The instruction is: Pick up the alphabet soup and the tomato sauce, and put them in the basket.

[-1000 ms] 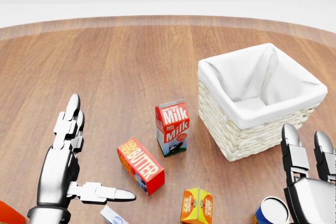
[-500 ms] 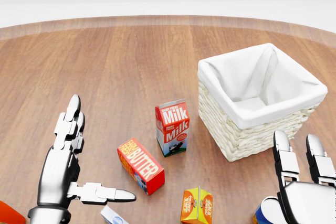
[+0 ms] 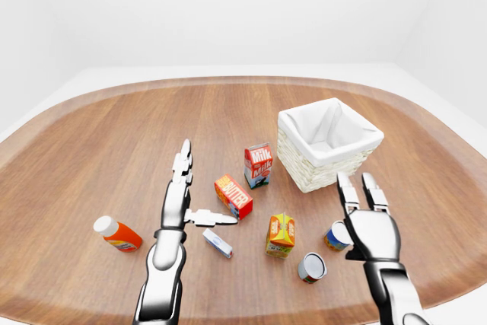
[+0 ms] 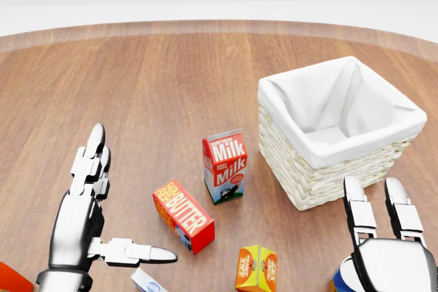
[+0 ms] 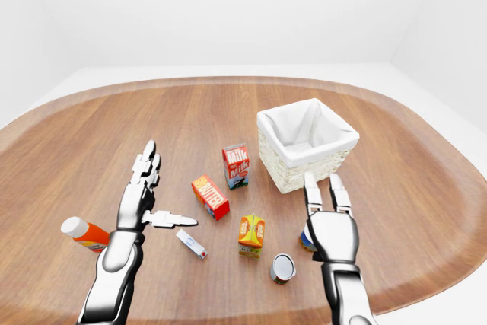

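A blue and orange can, seemingly the alphabet soup [image 3: 333, 237], stands near the bottom right of the left-eye view. My right hand [image 3: 356, 190] is open, fingers pointing up, with its palm just right of that can and partly covering it [image 4: 344, 280]. A second can with a reddish label, likely the tomato sauce [image 3: 311, 267], stands upright with its grey lid showing, below and left of the first. The white-lined wicker basket [image 3: 307, 175] sits above both. My left hand [image 3: 207, 185] is open, thumb out, well to the left beside the butter box.
A milk carton [image 4: 224, 166], a red butter box [image 4: 183, 215] and an orange juice carton [image 3: 281, 234] stand between my hands. A small white box [image 3: 218, 243] lies under my left thumb. A ketchup bottle [image 3: 118, 234] lies at the left. The wooden table's edges are straight.
In the head view my right hand has slid left and slightly down, now covering more of the blue can. The left hand and the objects have not moved.
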`<state>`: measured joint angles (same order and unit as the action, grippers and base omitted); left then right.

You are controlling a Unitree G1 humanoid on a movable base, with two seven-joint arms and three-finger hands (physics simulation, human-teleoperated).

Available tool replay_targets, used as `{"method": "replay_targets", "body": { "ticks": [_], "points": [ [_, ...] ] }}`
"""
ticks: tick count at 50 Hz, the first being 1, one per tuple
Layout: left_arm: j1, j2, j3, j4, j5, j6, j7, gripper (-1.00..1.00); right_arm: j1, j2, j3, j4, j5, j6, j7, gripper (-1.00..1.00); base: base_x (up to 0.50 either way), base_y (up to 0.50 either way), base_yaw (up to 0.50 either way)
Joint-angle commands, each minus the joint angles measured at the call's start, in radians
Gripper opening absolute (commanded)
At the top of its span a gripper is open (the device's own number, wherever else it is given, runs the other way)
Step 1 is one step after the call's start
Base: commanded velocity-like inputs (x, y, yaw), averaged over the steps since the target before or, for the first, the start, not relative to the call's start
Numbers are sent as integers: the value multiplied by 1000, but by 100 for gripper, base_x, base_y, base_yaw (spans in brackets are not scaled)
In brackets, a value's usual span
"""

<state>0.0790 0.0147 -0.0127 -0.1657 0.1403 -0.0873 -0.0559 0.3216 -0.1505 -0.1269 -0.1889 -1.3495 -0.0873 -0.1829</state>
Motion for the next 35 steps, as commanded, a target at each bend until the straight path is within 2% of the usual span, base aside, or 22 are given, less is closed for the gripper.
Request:
{"method": "replay_targets", "body": {
  "ticks": [1, 35],
  "points": [
    [4, -1, 3, -8, -8, 0, 2, 100, -18, -20, 19, 57, -10, 0, -34, 100, 0, 0, 0],
    [4, -1, 3, -8, -8, 0, 1, 100, -116, -83, 84, 316, -48, 0, -165, 100, 0, 0, 0]
  ]
}}
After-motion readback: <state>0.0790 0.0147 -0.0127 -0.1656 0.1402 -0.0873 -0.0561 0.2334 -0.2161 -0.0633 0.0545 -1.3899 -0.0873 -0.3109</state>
